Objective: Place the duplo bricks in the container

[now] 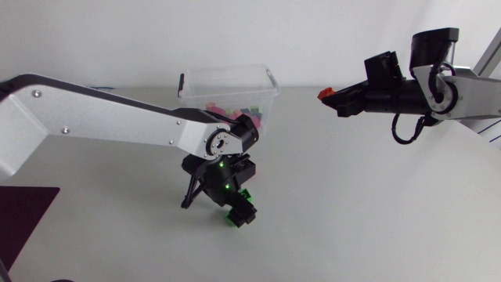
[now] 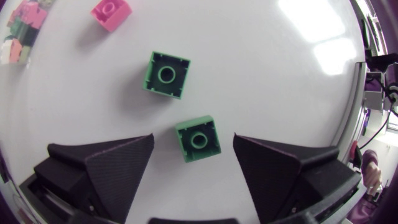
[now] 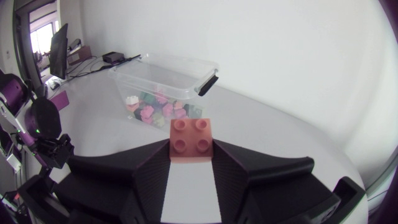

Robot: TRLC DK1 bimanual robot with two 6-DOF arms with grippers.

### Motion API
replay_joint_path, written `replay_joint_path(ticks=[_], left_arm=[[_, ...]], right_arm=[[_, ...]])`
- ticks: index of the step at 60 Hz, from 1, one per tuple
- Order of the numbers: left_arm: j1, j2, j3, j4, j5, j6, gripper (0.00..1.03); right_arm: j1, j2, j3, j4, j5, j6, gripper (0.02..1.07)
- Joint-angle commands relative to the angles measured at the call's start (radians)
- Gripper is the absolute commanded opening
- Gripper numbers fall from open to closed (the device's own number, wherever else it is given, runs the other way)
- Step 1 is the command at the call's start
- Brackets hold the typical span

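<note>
**One brick in a pincer, one brick between open fingers**

The box (image 1: 227, 90) is see-through plastic with thin walls and a dark clip at its rim. It is standing at the back of the smooth white table (image 1: 352, 204). A heap of small bricks (image 3: 155, 111) in pink, green and white is lying inside it.

The bricks are hard, shiny plastic blocks with round studs. A green brick (image 2: 198, 139) is lying on the table with its hollow side up. A second green brick (image 2: 166, 74) is lying just ahead of it, also hollow side up. A pink brick (image 2: 111, 12) is lying further ahead, nearer the box.

The left arm (image 1: 117, 117) is stretching in from the side to the middle of the table. It is bending down at the wrist, just in front of the box. The left pincer (image 2: 194, 146) is pointing down at the table and its fingers are spread wide. The first green brick is sitting between them, with a gap on each side.

The right arm (image 1: 438, 86) is staying high above the table and pointing sideways toward the box. The right pincer (image 3: 191, 154) is pinching a red brick (image 3: 191, 138) from both sides, studs facing up.
</note>
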Motion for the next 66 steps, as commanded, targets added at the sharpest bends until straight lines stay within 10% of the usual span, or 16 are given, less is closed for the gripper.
replay_joint_path(ticks=[1, 16, 24, 66], left_arm=[[-0.009, 0.032, 0.027, -0.018, -0.021, -0.033, 0.82], [-0.015, 0.07, 0.037, -0.004, -0.022, -0.048, 0.52], [-0.017, 0.076, 0.035, 0.007, -0.022, -0.048, 0.17], [0.095, -0.169, -0.082, -0.051, -0.019, 0.018, 0.12]], right_arm=[[-0.008, -0.039, -0.028, -0.002, -0.017, 0.028, 0.29], [0.006, -0.088, -0.013, -0.008, -0.02, 0.076, 0.29], [0.034, -0.077, 0.022, -0.008, -0.007, 0.105, 0.29], [0.264, 0.219, 0.347, 0.002, 0.134, 0.191, 0.29]])
